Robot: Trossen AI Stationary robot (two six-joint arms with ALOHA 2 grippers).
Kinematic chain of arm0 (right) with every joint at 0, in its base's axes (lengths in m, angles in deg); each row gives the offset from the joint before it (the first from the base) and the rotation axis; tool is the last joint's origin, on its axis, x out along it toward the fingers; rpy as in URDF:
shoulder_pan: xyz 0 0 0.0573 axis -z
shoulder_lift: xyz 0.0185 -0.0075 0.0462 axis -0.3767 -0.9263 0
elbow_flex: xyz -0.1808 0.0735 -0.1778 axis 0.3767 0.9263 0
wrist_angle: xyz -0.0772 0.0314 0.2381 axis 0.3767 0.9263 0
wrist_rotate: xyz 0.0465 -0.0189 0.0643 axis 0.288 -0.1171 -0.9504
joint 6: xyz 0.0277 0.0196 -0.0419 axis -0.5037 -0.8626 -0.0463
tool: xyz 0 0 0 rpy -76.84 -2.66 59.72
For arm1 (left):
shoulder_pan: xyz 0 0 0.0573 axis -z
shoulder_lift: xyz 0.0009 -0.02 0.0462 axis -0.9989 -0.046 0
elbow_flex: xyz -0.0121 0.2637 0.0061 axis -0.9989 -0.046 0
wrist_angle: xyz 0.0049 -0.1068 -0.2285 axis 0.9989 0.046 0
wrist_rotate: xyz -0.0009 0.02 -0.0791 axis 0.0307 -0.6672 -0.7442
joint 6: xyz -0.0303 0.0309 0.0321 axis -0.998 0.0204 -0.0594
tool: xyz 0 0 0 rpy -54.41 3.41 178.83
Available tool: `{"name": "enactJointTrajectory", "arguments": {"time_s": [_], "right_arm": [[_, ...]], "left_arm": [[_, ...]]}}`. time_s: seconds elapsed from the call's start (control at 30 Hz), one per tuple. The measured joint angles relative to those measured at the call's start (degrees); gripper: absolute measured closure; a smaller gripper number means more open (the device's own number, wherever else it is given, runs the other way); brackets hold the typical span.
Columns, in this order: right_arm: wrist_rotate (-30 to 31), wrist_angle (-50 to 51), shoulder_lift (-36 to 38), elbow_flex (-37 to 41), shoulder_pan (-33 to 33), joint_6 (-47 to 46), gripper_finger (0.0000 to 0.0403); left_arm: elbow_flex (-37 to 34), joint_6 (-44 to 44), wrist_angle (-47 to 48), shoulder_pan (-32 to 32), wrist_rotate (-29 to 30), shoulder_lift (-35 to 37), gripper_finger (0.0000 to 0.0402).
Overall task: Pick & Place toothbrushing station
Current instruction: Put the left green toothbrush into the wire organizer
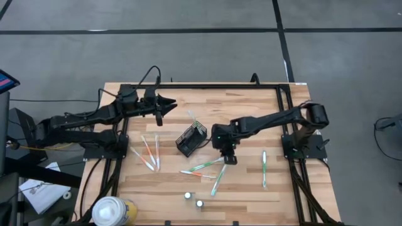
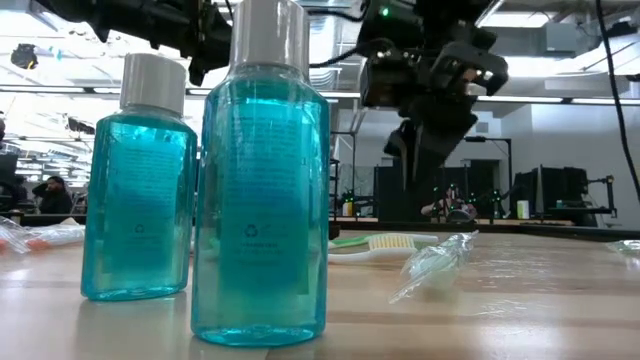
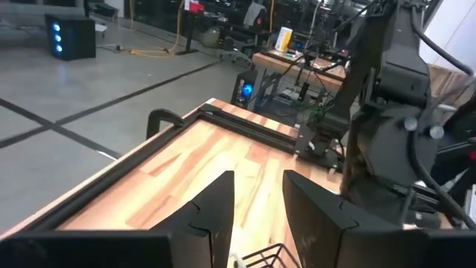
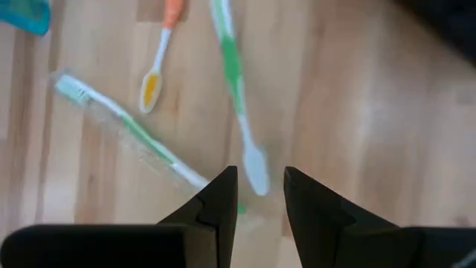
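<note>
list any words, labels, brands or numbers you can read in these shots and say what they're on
No text can be read anywhere.
Front blue bottle: a small embossed mark and lines low on its face, too faint to read.
Back blue bottle: a similar mark, too small to read.
Papers on the floor left of the table: print too small to read.
Toothbrushes, wire holder: no lettering shows.

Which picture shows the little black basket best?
The high view: the black wire-mesh holder shows whole there, lying tipped on the table beside the right gripper. The left wrist view catches only a bit of its wire rim at the picture's edge. The low and right wrist views don't show it.
</note>
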Motion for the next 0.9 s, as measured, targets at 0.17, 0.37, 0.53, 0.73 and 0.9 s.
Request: {"name": "enactJointTrajectory", "arguments": {"time_s": [0.17, 0.37, 0.53, 0.73, 0.9], "right_arm": [[-2.68, -0.44, -2.43, 0.01, 0.41, 0.96, 0.0301], [-2.68, -3.41, -2.30, 0.00, 0.43, 1.51, 0.0301], [-2.68, -5.62, -2.30, 0.00, 0.52, -0.66, 0.0301], [-5.55, -11.68, 1.61, -0.24, 1.61, -8.52, 0.0301], [-5.35, -13.39, 5.92, 0.04, 1.08, -26.77, 0.0301]], "left_arm": [[0.00, 1.03, 0.08, -0.02, 0.46, -0.02, 0.0289], [0.00, 2.49, 0.11, -0.02, 0.56, -0.02, 0.0289], [0.00, 2.84, 0.31, -0.39, 0.38, -0.02, 0.0289], [-0.02, 2.28, 3.47, 0.32, -1.26, 0.00, 0.0289], [-0.02, 2.37, 3.86, 0.33, -1.02, 0.44, 0.0289]]}}
